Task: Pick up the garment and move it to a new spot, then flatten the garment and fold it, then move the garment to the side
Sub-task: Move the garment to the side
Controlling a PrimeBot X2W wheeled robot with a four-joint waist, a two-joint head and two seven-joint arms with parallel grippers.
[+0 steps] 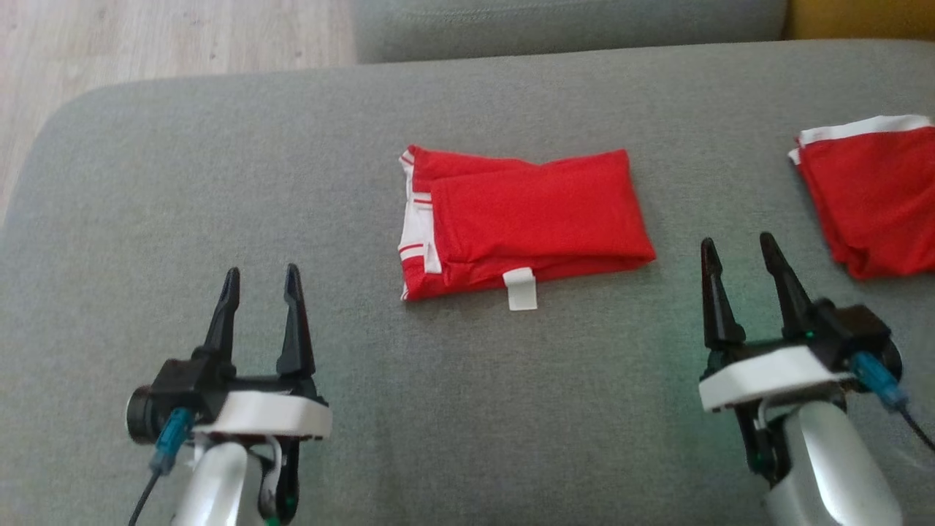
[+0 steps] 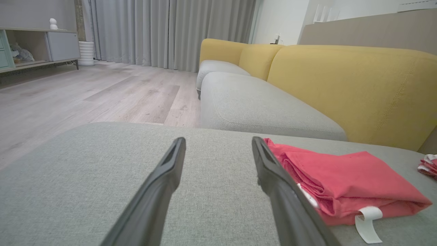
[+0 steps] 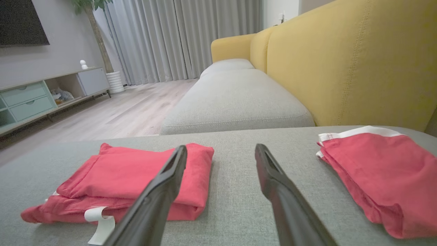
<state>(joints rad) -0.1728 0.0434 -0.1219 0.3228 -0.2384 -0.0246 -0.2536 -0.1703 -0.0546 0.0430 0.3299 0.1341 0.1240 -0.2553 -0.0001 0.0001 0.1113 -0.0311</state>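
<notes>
Two red pieces lie on the grey seat cushion [image 1: 467, 409]. The folded garment [image 1: 522, 219] sits near the middle of the cushion as a flat rectangle, with white trim and thin red stripes along its left edge in the head view. The second red garment [image 1: 869, 193] lies well apart from it at the right edge, with a white band along its far side. A small white tag [image 1: 521, 288] sticks out from the near edge of the folded garment and curls onto the cushion. No writing can be read on it, and no brand or print can be made out on either piece. The left gripper [image 1: 262, 270] hovers at the lower left with its jaws spread and nothing between them, well apart from the folded garment. The right gripper [image 1: 737, 239] is likewise released and empty. It sits near the folded garment's near right corner, between the two red pieces, and touches neither. The cushion is a woven grey fabric with rounded corners, and another grey seat lies beyond it. A yellow backrest [image 2: 341, 85] runs along one side. Pale wood-plank floor [image 1: 146, 36] stretches to grey curtains [image 2: 170, 30]. A low cabinet [image 3: 34, 99] with mint drawers stands against the wall beneath a dark screen [image 3: 20, 22], and a white ribbed pot [image 3: 115, 82] stands beside it.
</notes>
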